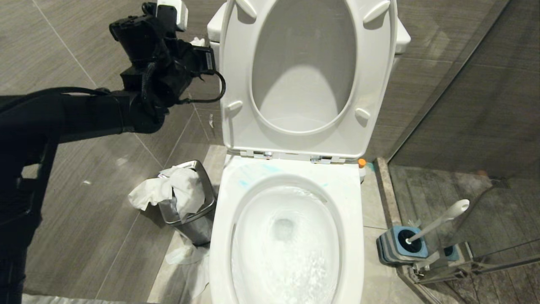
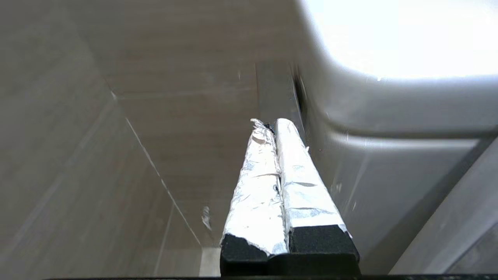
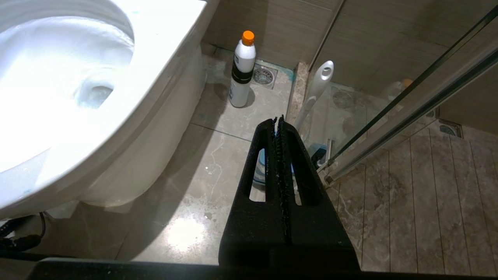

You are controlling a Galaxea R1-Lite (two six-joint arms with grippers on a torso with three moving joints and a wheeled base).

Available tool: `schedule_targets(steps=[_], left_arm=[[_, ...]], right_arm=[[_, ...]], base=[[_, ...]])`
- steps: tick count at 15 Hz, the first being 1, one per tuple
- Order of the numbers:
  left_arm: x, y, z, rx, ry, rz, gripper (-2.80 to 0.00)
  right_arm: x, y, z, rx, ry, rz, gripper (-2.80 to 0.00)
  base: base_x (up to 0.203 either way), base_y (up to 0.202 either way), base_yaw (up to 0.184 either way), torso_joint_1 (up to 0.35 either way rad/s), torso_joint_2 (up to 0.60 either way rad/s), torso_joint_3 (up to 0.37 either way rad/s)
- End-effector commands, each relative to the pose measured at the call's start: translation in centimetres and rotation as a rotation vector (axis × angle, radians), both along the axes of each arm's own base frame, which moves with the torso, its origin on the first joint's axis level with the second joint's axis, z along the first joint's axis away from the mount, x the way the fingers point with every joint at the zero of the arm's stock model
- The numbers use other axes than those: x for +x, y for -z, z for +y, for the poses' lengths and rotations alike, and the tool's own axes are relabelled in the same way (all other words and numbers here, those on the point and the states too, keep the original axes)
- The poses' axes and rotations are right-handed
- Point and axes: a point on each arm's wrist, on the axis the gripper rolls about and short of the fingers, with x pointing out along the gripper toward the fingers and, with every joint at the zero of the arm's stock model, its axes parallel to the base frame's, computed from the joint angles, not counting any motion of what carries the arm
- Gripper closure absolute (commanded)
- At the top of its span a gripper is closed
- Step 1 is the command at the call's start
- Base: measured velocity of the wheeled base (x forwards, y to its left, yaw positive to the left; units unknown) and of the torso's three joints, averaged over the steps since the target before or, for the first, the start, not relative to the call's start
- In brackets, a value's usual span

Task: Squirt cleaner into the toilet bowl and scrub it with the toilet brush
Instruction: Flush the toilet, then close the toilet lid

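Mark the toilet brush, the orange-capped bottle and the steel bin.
toilet brush (image 1: 438, 221), head view, middle of its white handle.
orange-capped bottle (image 3: 242, 66), right wrist view, white body below the cap.
steel bin (image 1: 198, 228), head view, its front wall.

I see the toilet bowl (image 1: 287, 236), glossy white, seat and lid raised, water churning inside. Faint turquoise smears of cleaner (image 1: 243, 183) mark its back rim. Right of the bowl, the toilet brush (image 1: 438, 223) leans in its holder, white handle tilted away from the bowl.
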Motion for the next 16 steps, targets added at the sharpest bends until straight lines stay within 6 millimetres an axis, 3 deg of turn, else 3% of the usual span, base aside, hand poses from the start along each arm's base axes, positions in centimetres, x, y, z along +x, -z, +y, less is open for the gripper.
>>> schedule_targets(steps=[1, 8, 13, 16], left_arm=[[-2.3, -3.2, 1.4, -0.007, -0.025, -0.075, 0.0], [-7.1, -8.0, 2.9, -0.042, -0.026, -0.185, 0.0], [-12.5, -9.9, 3.9, -0.063, 0.13, -0.024, 0.0], [-13.0, -9.8, 4.1, -0.018, 0.16, 0.0, 0.0]], right_arm=[[0.0, 0.0, 0.0, -0.001, 0.0, 0.001, 0.0], [0.0, 0.0, 0.0, 0.0, -0.001, 0.001, 0.0], [0.0, 0.0, 0.0, -0.001, 0.0, 0.001, 0.0], [0.0, 0.0, 0.0, -0.001, 0.0, 0.001, 0.0]], base=[[0.0, 0.0, 0.0, 0.0, 0.0, 0.0], [0.0, 0.0, 0.0, 0.0, 0.0, 0.0], [0.0, 0.0, 0.0, 0.0, 0.0, 0.0], [0.0, 0.0, 0.0, 0.0, 0.0, 0.0]])
